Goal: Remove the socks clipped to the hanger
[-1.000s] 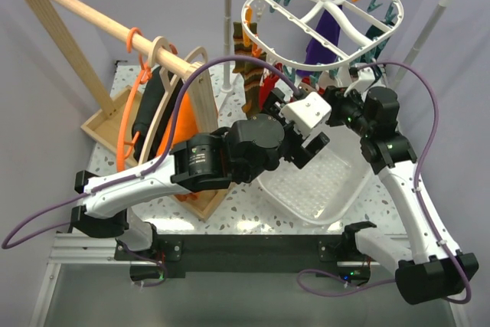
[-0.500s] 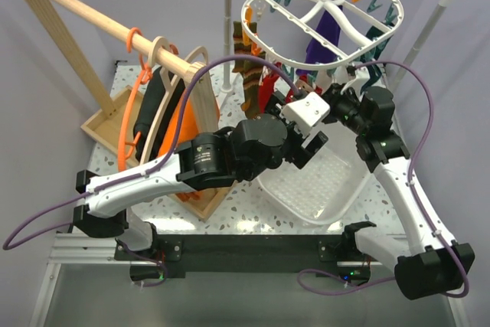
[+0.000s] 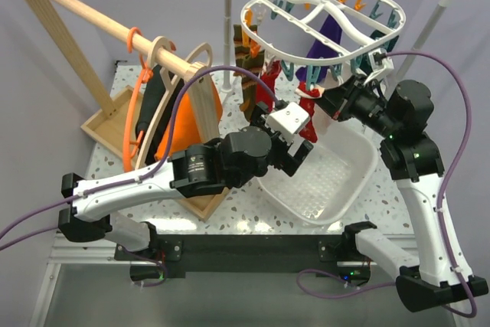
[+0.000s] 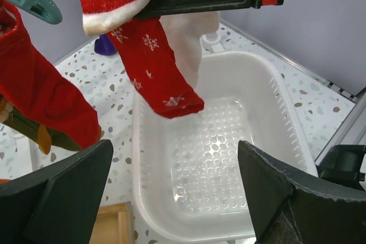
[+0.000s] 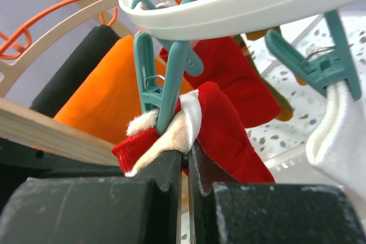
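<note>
The white oval hanger (image 3: 321, 17) hangs from the rail, and its socks dangle from teal and orange clips. In the right wrist view my right gripper (image 5: 186, 161) is shut on the white cuff of a red sock (image 5: 229, 135), which a teal clip (image 5: 166, 84) still pinches. From the left wrist that same snowflake-marked sock (image 4: 154, 67) hangs over the basket (image 4: 257, 84). My left gripper (image 4: 174, 192) is open and empty below it, above the basket floor. Another red sock (image 4: 40, 101), a brown-striped one (image 3: 249, 74) and a purple one (image 3: 325, 36) hang nearby.
A white plastic basket (image 3: 360, 166) sits on the speckled table under the hanger. Left of it, wooden coat hangers with orange and black cloths (image 3: 172, 124) hang from a wooden rail (image 3: 84, 13) over a wooden tray. A white sock (image 5: 337, 135) hangs on a neighbouring clip.
My right gripper has closed on the red sock's cuff and its arm has risen. The left arm has drawn back and down over the basket, jaws slightly wider.
</note>
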Robot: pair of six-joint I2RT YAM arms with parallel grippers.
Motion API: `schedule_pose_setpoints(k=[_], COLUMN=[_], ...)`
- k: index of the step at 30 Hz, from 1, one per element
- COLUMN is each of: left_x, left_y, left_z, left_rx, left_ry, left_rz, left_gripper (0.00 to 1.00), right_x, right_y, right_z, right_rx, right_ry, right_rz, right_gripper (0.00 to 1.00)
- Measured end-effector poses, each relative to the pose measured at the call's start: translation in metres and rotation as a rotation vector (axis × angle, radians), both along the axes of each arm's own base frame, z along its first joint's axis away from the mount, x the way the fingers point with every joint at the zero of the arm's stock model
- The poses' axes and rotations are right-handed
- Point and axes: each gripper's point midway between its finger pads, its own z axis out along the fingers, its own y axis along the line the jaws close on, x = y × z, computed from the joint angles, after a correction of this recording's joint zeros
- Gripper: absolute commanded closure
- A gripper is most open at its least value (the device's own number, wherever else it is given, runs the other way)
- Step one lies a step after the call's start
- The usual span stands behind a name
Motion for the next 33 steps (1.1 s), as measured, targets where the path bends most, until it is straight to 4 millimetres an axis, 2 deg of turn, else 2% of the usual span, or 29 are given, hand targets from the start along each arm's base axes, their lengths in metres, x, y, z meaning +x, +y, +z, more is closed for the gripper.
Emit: schedule_pose_setpoints(k=[7,11,13,14,19,22,23,25,26,28,29,30,31,33], left_x=[0.002,0.006,0.011,0.013,0.023,0.026,0.027,0.028,0.029,0.029,0.029,0.029,0.029,0.028], left_y=[0.0,-0.004,-0.007,-0.009,-0.02,-0.021,-0.021,-0.022,-0.022,-0.023,-0.023,-0.023,-0.023,-0.024], left_z=[0.007,0.01,0.006,0.003,-0.02,-0.023,-0.022,-0.019,-0.018,-0.018,-0.018,-0.019,-0.019,-0.02], left_rx=[-0.128,-0.179,-0.182,-0.179,-0.15,-0.16,-0.164,-0.178,-0.18,-0.179,-0.177,-0.172,-0.169,-0.16], left_ry=[0.023,0.044,0.05,0.054,0.078,0.086,0.083,0.081,0.08,0.079,0.079,0.076,0.076,0.077], left_rz=[0.021,0.052,0.081,0.092,0.119,0.122,0.122,0.121,0.12,0.114,0.111,0.107,0.103,0.092], left_gripper=[0.0,0.01,0.05,0.11,0.17,0.36,0.48,0.59,0.68,0.75,0.86,0.9,1.0,1.0], right_x=[-0.013,-0.019,-0.023,-0.025,-0.031,-0.034,-0.035,-0.037,-0.037,-0.038,-0.038,-0.038,-0.038,-0.038], right_y=[0.007,0.01,0.012,0.012,0.013,0.013,0.013,0.013,0.013,0.013,0.013,0.013,0.014,0.015], right_z=[-0.004,0.002,0.005,0.007,0.018,0.022,0.023,0.024,0.024,0.024,0.023,0.022,0.021,0.016], right_rx=[0.078,0.135,0.163,0.179,0.238,0.264,0.271,0.279,0.284,0.289,0.289,0.289,0.289,0.29], right_ry=[0.126,0.169,0.188,0.194,0.205,0.209,0.212,0.216,0.219,0.225,0.228,0.231,0.234,0.244], right_rz=[0.031,0.041,0.048,0.051,0.05,0.05,0.05,0.05,0.05,0.051,0.051,0.052,0.054,0.059], right_gripper=[1.0,1.0,1.0,1.0,1.0,1.0,1.0,1.0,1.0,1.0,1.0,1.0,1.0,0.96])
